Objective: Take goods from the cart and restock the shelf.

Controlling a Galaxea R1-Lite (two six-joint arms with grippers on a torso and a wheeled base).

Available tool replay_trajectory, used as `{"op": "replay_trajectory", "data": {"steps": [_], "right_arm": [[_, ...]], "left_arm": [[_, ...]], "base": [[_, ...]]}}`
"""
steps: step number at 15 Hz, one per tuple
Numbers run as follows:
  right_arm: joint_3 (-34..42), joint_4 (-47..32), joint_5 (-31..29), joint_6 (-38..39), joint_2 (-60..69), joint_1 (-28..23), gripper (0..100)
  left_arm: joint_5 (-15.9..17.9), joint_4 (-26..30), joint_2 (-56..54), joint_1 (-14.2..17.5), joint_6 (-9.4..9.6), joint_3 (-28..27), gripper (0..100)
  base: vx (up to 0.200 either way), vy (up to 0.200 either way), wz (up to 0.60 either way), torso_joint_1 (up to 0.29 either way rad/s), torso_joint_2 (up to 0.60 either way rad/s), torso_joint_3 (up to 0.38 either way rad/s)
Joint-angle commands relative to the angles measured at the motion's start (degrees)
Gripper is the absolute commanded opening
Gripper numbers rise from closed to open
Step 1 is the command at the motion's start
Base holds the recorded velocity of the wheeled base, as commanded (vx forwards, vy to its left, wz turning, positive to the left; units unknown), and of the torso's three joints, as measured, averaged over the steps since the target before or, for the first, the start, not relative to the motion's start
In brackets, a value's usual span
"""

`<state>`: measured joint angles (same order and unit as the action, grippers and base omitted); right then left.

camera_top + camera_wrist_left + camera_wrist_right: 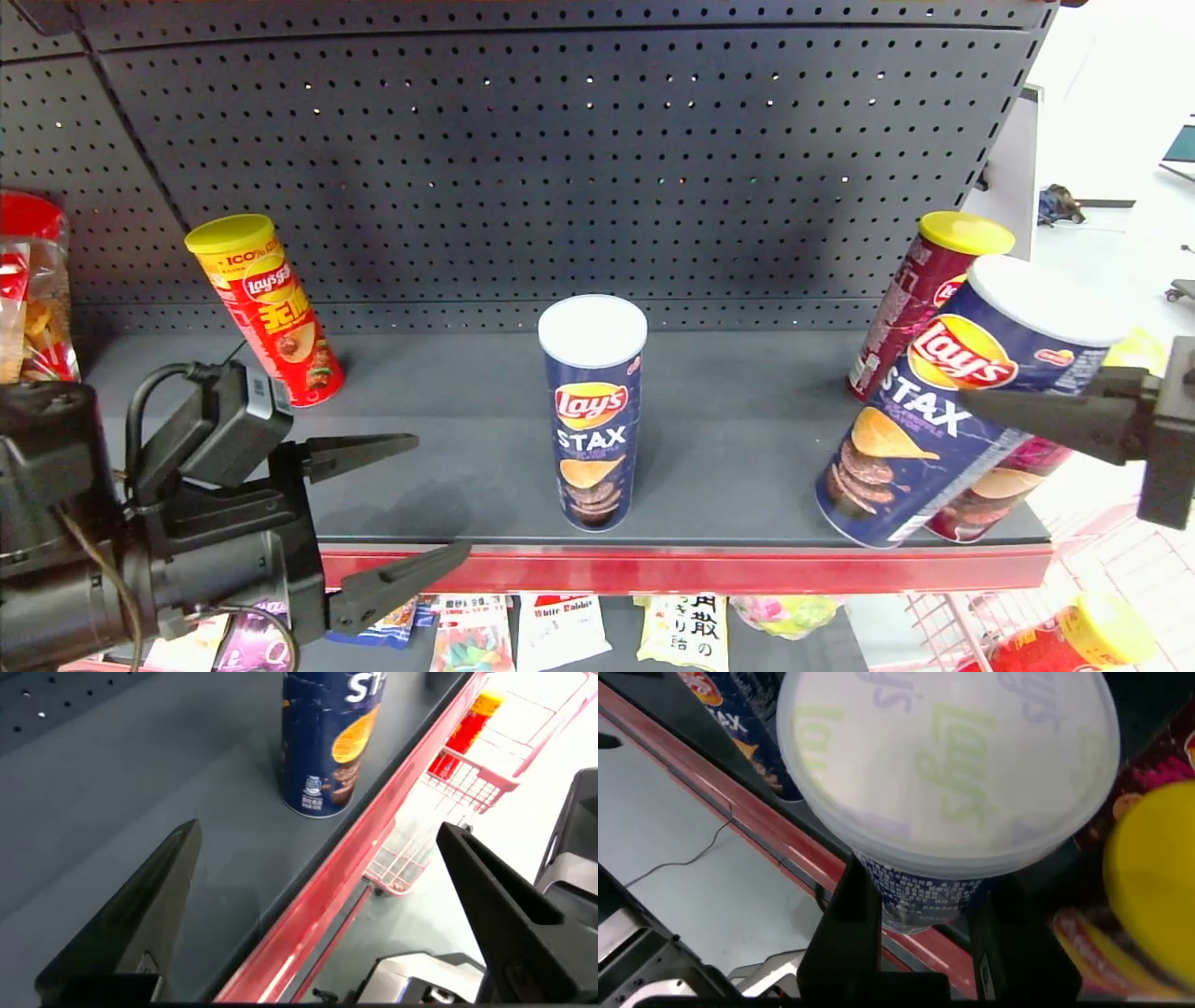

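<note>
The blue can (943,420) with a white lid hangs tilted at the right end of the shelf (747,439), its base low over the front edge and its lid leaning up and outward; I cannot tell whether the base touches the board. The right gripper (924,891) pinches it just below the lid, one dark finger (1036,418) lying across its side. Close behind it a maroon can (920,289) with a yellow lid stands on the shelf, and part of another maroon can (994,495) shows just past the held one. A second blue can (594,420) stands upright mid-shelf near the front. A red can (271,313) with a yellow lid stands at the left, near the back. The left gripper (439,495) hovers at the front left with its fingers spread wide, holding nothing. The shelf is dark grey with a red front strip (700,569) and a perforated back panel (560,159). Snack packets (560,630) lie on the level below. The pink wire cart (943,621) at lower right holds a yellow-lidded can (1074,644). Pale floor (1111,252) lies beyond the shelf's right end.
</note>
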<state>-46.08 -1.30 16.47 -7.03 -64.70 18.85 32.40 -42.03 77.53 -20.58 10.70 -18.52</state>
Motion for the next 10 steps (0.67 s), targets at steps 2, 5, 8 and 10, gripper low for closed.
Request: {"op": "replay_trajectory", "data": {"steps": [2, 5, 8, 10], "right_arm": [[-4.37, 0.86, 0.14, -1.58, -8.69, 2.33, 0], [-8.94, 0.86, 0.05, -1.76, -13.35, 4.44, 0], [-13.69, 0.86, 0.14, -1.76, -18.01, 6.55, 0], [-16.59, 0.86, 0.32, -1.76, -20.82, 7.26, 0]], "left_arm": [[-0.32, 0.11, -3.88, 0.01, -0.07, 1.03, 100], [-1.03, 2.48, -6.96, -0.08, -0.16, 0.85, 100], [-1.03, 11.71, -12.84, -0.16, -0.07, 0.68, 100], [-0.94, 12.33, -13.64, -0.16, -0.16, 0.59, 100]], "base": [[0.0, 0.0, 0.0, 0.0, 0.0, 0.0], [0.0, 0.0, 0.0, 0.0, 0.0, 0.0], [0.0, 0.0, 0.0, 0.0, 0.0, 0.0], [0.0, 0.0, 0.0, 0.0, 0.0, 0.0]]}}
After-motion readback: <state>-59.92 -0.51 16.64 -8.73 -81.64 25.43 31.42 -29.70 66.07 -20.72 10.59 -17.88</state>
